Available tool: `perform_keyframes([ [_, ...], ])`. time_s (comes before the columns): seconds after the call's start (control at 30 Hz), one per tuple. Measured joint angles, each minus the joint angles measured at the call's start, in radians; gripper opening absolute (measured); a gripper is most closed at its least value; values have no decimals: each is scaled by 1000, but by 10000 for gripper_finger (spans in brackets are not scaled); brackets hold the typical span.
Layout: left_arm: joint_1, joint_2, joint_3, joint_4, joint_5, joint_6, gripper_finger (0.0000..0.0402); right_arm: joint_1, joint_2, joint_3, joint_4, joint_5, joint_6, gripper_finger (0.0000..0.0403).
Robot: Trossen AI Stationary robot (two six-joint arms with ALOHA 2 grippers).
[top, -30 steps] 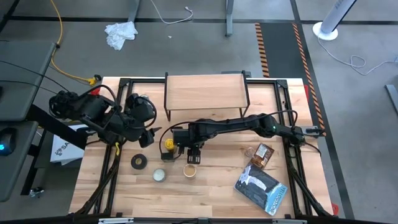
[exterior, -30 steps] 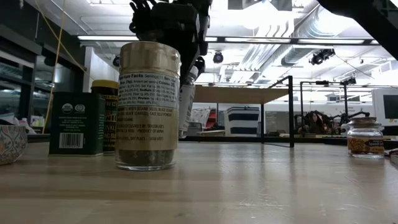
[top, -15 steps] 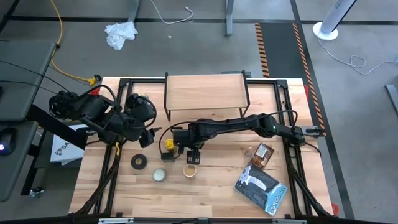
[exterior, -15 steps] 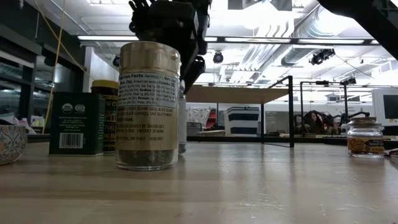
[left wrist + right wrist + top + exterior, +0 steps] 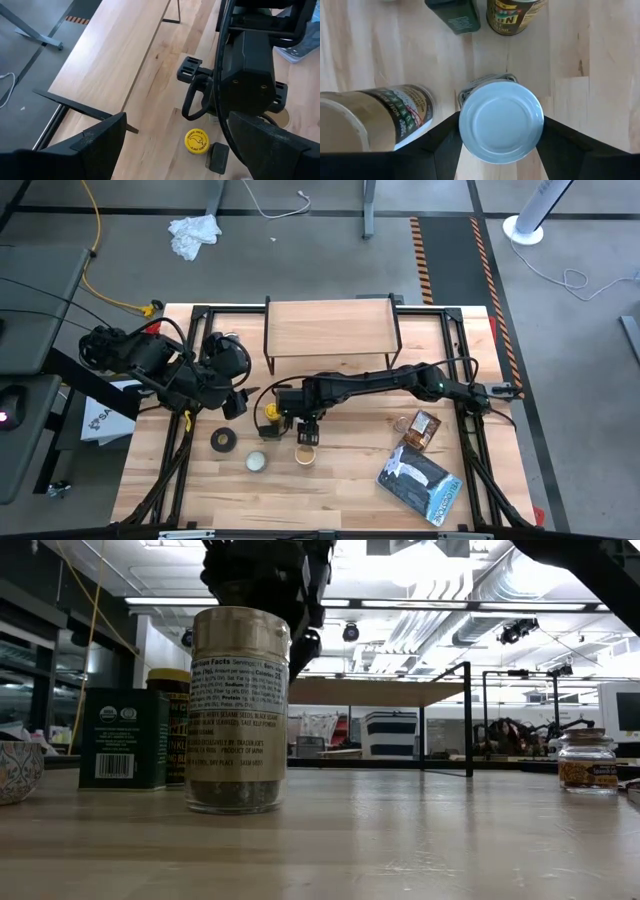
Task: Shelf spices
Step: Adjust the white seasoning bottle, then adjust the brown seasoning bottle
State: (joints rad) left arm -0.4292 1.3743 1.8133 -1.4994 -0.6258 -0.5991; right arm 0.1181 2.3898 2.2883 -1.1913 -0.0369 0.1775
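Right gripper hangs over the spice cluster at desk centre, in front of the shelf, which carries nothing yet. In the right wrist view the white-capped bottle sits between the two fingers, jaws partly open around the cap; contact on the sides is hard to confirm, so probably straddling, not gripping. Tan-lidded jar stands just beside it, the yellow-lidded jar and a dark green tin close behind. Main risk: one finger catches the tan-lidded jar as the jaws close or lift, tipping it, since the gap there is tight. Second risk: a grip high on the smooth cap lets the bottle slip or swing on the way to the shelf. Brown packet and small jar lie well apart, no hazard. Left gripper waits near the desk's left side, jaws wide open, holding nothing.
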Motion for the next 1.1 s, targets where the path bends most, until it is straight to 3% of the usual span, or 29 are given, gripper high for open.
perform_keyframes([
  [0.53, -11, 0, 0, -6, 0, -1, 344, -7, -9, 35, 6, -56, -70, 224],
  [0.9, -11, 0, 0, -8, 1, 0, 344, -7, -7, 20, 8, -43, -76, 275],
  [1.1, -11, 0, 0, -8, 0, 0, 344, -9, -12, 21, -9, -37, -93, 282],
])
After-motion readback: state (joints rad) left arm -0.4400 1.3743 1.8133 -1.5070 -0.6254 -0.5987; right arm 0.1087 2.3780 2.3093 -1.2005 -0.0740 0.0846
